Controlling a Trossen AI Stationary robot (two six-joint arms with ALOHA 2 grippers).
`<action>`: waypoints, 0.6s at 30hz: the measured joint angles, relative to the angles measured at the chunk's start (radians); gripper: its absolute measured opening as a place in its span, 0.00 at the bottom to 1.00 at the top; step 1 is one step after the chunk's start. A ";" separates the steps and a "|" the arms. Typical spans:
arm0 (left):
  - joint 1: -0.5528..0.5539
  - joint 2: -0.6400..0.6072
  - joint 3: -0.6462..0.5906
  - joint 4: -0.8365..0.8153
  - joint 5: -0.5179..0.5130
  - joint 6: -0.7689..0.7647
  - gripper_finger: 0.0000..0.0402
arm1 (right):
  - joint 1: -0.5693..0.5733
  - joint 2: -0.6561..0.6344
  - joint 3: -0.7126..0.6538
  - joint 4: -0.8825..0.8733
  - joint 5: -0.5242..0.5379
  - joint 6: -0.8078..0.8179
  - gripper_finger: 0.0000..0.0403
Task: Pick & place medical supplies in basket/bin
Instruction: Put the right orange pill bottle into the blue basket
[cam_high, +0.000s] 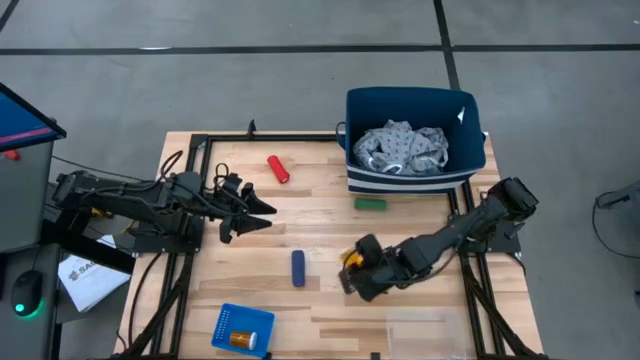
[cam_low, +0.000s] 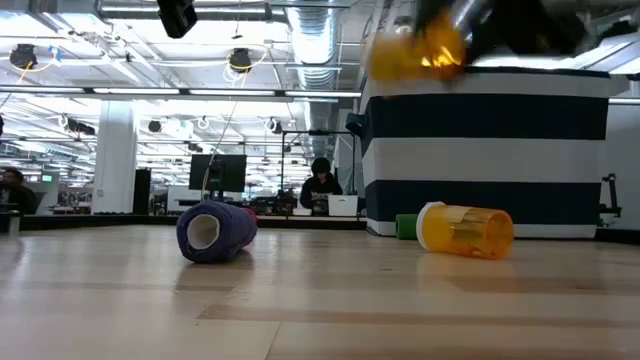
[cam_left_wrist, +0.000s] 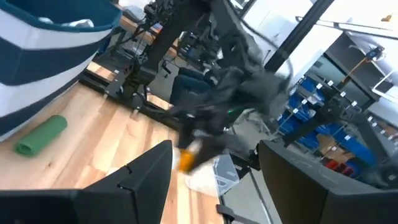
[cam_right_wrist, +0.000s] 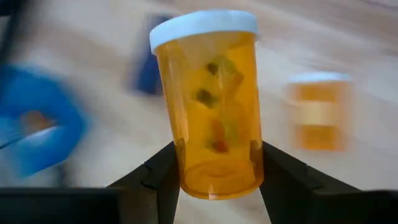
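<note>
orange pill bottle clamped in right tool; high view shows left tool spread, empty.

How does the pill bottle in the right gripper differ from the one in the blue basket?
The held pill bottle is clamped in the right gripper; the other pill bottle is untouched. The held one is raised above the table; the other lies in the blue basket. Both are orange.
</note>
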 joint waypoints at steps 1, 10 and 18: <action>0.000 -0.005 -0.001 0.002 -0.002 0.018 0.58 | 0.000 -0.002 0.018 0.019 -0.001 -0.040 0.45; 0.096 -0.025 0.000 0.013 -0.044 0.107 0.58 | -0.038 0.010 0.074 0.246 -0.078 -0.322 0.43; 0.112 -0.026 0.000 0.018 -0.032 0.135 0.58 | -0.052 0.158 0.143 0.506 -0.218 -0.402 0.47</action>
